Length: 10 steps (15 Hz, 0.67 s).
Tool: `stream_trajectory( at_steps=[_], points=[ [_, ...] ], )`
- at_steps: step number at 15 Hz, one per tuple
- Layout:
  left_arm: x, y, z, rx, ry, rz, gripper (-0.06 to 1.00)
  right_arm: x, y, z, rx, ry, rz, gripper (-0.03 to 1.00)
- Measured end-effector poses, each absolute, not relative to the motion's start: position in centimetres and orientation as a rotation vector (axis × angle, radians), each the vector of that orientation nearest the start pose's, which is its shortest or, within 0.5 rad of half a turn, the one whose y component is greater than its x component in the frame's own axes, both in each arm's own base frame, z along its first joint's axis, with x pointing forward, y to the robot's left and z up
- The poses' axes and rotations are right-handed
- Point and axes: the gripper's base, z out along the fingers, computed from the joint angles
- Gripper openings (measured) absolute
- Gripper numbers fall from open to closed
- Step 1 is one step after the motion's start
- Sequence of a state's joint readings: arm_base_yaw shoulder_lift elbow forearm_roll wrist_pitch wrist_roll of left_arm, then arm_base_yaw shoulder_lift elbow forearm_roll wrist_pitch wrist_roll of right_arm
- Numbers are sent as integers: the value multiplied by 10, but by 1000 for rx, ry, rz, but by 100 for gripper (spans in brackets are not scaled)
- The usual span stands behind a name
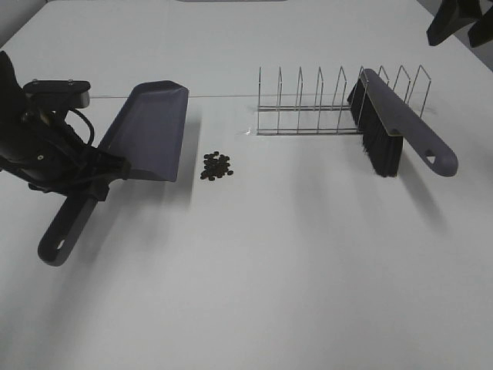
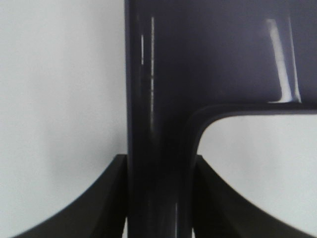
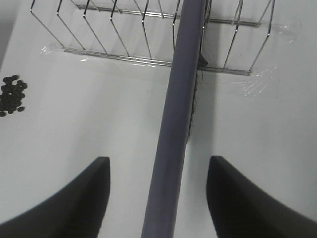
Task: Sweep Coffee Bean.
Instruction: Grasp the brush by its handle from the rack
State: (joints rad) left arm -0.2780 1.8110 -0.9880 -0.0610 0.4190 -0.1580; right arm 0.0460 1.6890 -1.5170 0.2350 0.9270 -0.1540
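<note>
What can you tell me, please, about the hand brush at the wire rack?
The hand brush has a long grey-purple back and handle, plastic by its look, with a hanging hole at the handle end and a dense row of black bristles. It rests tilted in the right end of the wire rack, between its wires, bristles downward, handle jutting past the rack over the white table. The open right pincer hangs over the handle without touching it.
</note>
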Motion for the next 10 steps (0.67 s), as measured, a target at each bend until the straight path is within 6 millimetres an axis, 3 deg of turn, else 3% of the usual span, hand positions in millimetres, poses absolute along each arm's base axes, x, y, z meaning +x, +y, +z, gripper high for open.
stream_trajectory(
  at_steps=[2,4,7,10],
  points=[
    [328,-96,153,95,2736,-174,36,408,37,303,-93,2658,290,56],
    [329,-96,153,95,2731,-175,36,423,39,294,-69,2694,297,56],
    [330,-96,154,94,2714,-179,36,451,59,280,-116,2730,196,56],
    [330,-97,154,93,2711,-179,36,475,70,253,-113,2801,124,56]
  ],
)
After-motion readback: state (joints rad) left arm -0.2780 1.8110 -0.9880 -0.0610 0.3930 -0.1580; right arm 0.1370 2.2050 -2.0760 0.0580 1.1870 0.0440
